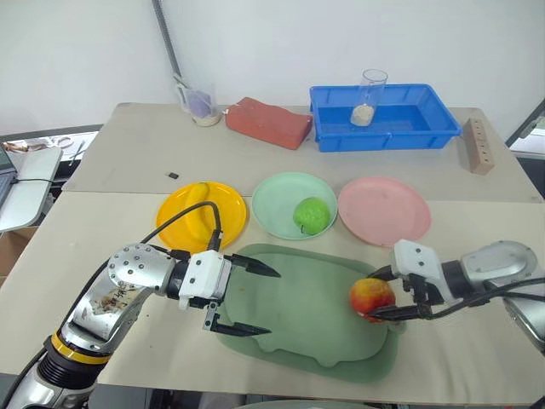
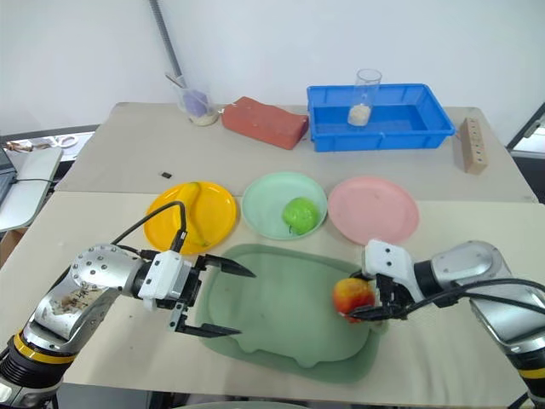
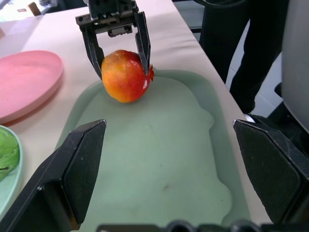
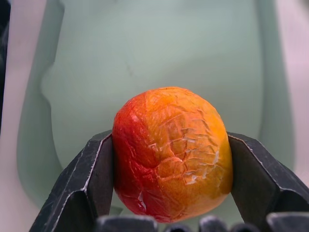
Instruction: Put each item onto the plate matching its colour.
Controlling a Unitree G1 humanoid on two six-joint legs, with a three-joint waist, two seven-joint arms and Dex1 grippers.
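We have the green apple (image 1: 312, 215) on the mint green plate (image 1: 274, 202) and the banana (image 1: 198, 188) lying across the yellow plate (image 1: 183, 223). Only the red-and-yellow apple (image 1: 370, 296) remains: our right hand (image 1: 400, 295) has its fingers pinching it over the dull-green tray (image 1: 298, 315), and the pink plate (image 1: 384, 210) waits bare just beyond. Our left hand (image 1: 254, 296) hangs spread wide over the tray's other end, holding nothing. A blue bin (image 1: 381, 117), a red brick (image 1: 268, 122) and a glass (image 1: 369, 97) stand well back on the desk (image 1: 128, 145), out of the way.
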